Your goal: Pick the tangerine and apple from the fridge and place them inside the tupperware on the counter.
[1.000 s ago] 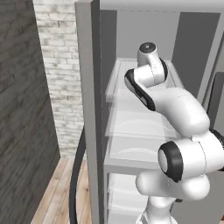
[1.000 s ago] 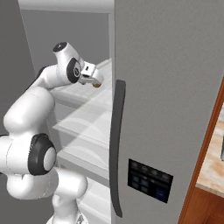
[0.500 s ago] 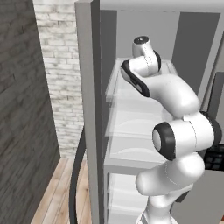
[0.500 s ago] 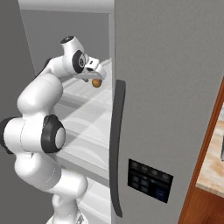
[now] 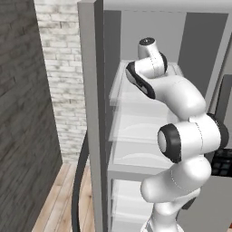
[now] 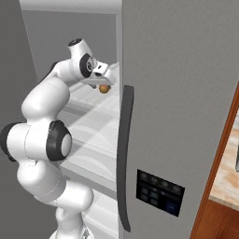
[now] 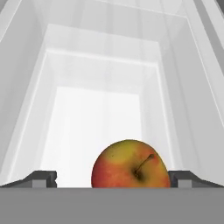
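apple (image 7: pixel 130 164) on white fridge shelf (image 7: pixel 94 122)

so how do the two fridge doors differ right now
The left door stands swung open, seen edge-on; the right door is shut, its face towards the cameras. The right door carries a black control panel; none shows on the left door. Both are grey with dark vertical handles.
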Available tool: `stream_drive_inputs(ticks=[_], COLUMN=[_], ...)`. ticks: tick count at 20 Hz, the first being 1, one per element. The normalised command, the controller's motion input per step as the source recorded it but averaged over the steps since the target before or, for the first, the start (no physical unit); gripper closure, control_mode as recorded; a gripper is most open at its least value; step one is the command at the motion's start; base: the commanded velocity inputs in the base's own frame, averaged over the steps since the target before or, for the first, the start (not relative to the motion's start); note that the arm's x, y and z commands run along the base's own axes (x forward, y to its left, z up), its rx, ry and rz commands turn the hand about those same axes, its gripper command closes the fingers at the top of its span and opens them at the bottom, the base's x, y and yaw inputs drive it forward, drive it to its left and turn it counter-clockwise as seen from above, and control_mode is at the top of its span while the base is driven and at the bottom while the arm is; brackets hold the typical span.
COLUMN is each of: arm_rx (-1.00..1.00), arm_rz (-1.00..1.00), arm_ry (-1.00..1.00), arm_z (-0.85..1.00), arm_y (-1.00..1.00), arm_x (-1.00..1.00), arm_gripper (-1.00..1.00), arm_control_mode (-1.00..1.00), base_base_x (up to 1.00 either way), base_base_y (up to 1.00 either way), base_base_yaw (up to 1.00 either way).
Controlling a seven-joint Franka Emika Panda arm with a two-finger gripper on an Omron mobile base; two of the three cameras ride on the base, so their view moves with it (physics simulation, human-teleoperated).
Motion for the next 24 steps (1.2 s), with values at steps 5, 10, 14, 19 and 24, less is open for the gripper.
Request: stream_drive_inputs(ticks=[5, 10, 14, 19, 24], arm_rx=[0.00, 0.00, 0.00, 0.00, 0.07], arm_rz=[0.00, 0.00, 0.07, 0.14, 0.00], arm_ry=[0.00, -0.05, -0.27, -0.47, -0.10], arm_z=[-0.17, -0.23, -0.21, -0.13, -0.01], arm_y=[-0.07, -0.13, -0.13, -0.24, -0.04], arm_x=[0.00, 0.00, 0.00, -0.02, -0.44], arm_gripper=[-1.00, -1.00, 1.00, 1.00, 1.00], arm_control_mode=[-1.00, -1.00, -1.00, -1.00, -1.00], base_base_x=[0.00, 0.00, 0.00, 0.00, 0.00], base_base_y=[0.00, 0.00, 0.00, 0.00, 0.00], base_base_yaw=[0.00, 0.00, 0.00, 0.00, 0.00])
